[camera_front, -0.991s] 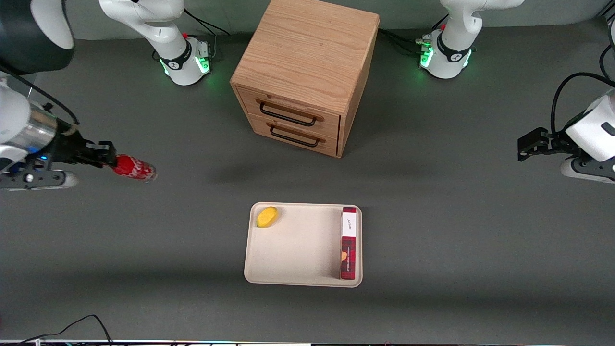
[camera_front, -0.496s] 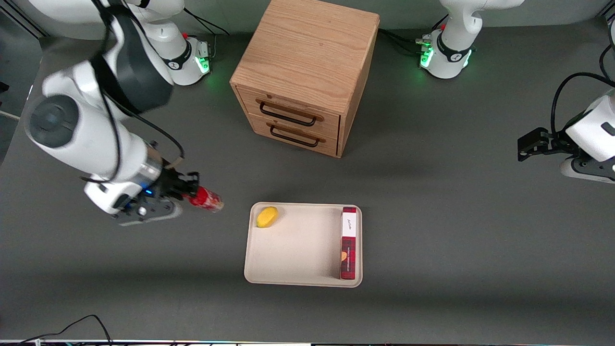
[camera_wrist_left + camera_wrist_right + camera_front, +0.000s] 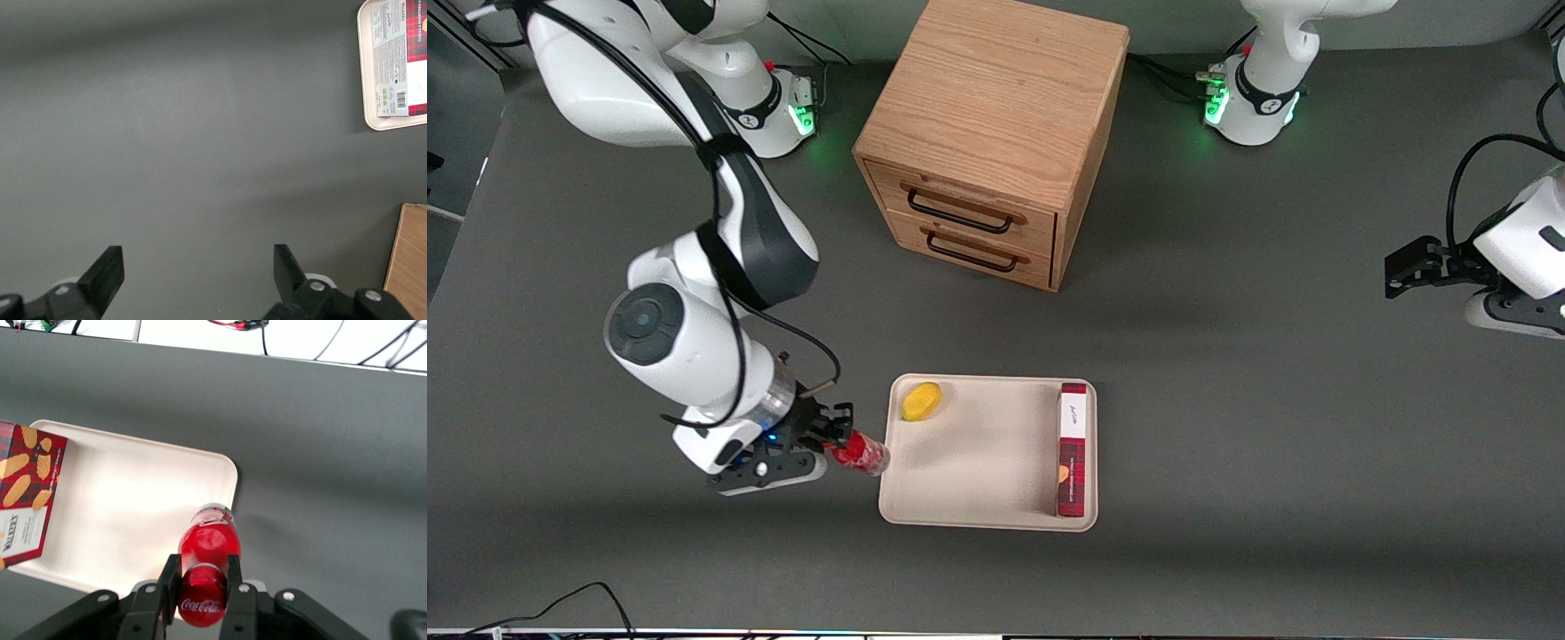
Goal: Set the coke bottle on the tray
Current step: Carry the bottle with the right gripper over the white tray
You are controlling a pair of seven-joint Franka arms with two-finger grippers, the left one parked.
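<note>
A wooden cabinet [image 3: 987,142] stood on the dark grey table [image 3: 1272,400], with its two drawers closed, each with a black handle. In front of the cabinet, nearer to the front camera, lay a yellow lemon [image 3: 921,401]. Also in front of the cabinet, more toward the parked arm's end, a long red plaid box [image 3: 1072,449] stood on its long narrow side, well apart from the cabinet

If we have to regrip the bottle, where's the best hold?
As now: the end effector is shut on the bottle around its cap end, fingers across the narrow round body, coming from above. It hangs at the tray edge.
</note>
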